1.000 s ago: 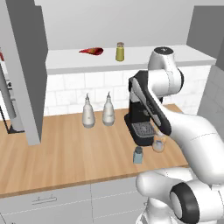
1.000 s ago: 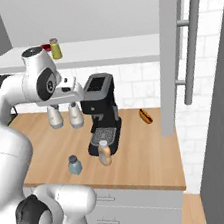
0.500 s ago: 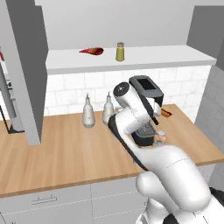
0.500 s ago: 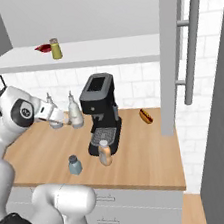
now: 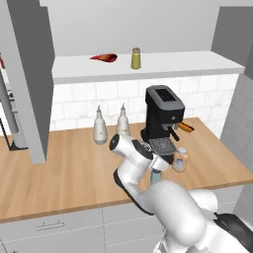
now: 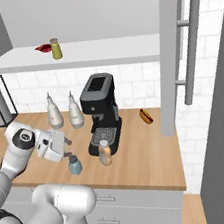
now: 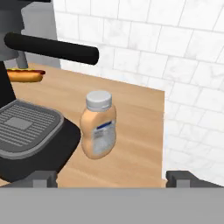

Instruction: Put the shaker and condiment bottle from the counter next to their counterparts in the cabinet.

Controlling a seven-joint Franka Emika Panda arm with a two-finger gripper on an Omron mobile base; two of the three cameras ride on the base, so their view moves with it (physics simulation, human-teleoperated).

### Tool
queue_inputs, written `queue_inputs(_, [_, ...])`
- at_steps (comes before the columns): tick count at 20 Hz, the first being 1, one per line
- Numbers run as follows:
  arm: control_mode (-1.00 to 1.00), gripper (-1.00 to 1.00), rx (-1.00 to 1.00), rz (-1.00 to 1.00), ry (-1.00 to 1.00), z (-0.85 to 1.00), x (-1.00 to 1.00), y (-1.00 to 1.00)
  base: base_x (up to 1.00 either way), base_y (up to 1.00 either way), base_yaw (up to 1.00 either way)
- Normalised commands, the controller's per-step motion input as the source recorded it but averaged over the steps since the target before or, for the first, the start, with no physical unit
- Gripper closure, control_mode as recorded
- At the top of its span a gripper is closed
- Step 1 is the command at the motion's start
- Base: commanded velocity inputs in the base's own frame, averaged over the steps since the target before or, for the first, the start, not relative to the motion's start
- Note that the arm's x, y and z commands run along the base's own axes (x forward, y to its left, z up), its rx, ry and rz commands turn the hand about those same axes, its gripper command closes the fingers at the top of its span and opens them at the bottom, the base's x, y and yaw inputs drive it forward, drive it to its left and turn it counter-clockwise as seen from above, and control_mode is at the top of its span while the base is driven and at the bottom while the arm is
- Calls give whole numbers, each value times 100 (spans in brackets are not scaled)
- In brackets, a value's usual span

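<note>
Pincer [image 7: 109, 178] stood wide and empty, close to the blue shaker near the coffee machine [image 7: 30, 135]; next I needed to line up and close.

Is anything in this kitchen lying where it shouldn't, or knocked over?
The red bottle lies on its side on the shelf, beside the upright yellow shaker. A hot dog sits bare on the counter.

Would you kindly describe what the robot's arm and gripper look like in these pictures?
The arm is glossy white with rounded, bulbous links and dark joint rings. The gripper has a boxy white body and two small dark grey finger tips. No cables are visible, but a small logo shows on a dark joint cap.
</note>
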Motion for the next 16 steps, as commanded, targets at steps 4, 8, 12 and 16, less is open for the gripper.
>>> queue_inputs(4, [-100,-100,8,-1,2,-6,0,0,0,0,0])
queue_inputs(8, [-100,-100,-21,-1,1,-66,32,3,0,0,0])
queue_inputs(12, [-100,-100,-39,0,0,-97,17,0,0,0,0])
queue_inputs(16, [-100,-100,-7,0,2,-12,3,0,0,0,0])
